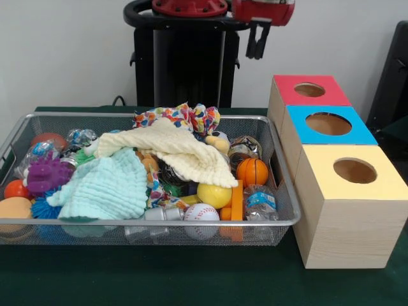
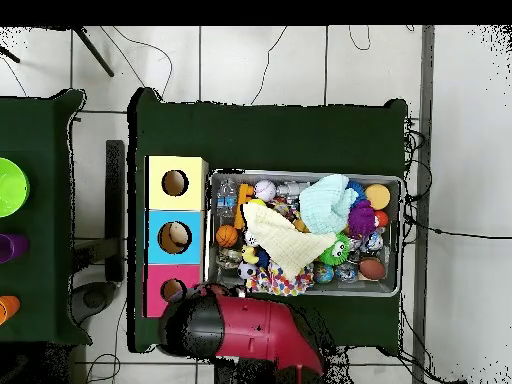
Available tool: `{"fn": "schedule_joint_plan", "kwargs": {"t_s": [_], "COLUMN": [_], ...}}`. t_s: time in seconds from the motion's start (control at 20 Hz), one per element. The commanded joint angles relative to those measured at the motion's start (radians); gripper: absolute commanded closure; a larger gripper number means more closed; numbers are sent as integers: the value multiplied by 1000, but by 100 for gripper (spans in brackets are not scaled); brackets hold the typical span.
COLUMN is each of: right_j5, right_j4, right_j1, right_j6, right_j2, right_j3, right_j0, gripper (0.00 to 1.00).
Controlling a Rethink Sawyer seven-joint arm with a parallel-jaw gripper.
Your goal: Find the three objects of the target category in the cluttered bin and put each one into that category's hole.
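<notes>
Nearest, in the bin's (image 1: 153,223) front right corner, a bottle (image 1: 260,203) beside the baseball (image 1: 201,212). Farther back at left, two more bottles (image 1: 81,137) past the mint cloth (image 1: 105,188). Beyond, gripper (image 1: 257,43) raised above the table, fingers close together, holding nothing.

The bin (image 1: 284,220) is silver wire mesh with a thick, shiny metal rim, and the cream cloth (image 1: 182,150) and mint cloth (image 1: 105,188) in it look soft and ribbed. At lower right a bottle (image 1: 260,203) is clear crinkly plastic. The boxes (image 1: 347,239) are pale matt wood with painted tops, on a table (image 1: 191,280) of dark green matt fabric.
</notes>
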Motion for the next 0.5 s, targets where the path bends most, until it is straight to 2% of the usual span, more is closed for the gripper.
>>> {"fn": "schedule_joint_plan", "kwargs": {"t_s": [0.05,0.5], "right_j5": [-96,-151], "right_j4": [-96,-149], "right_j1": [135,224], "right_j6": [32,-12], "right_j2": [56,105], "right_j3": [-88,-139], "right_j0": [-75,-160], "gripper": [100,100]}}
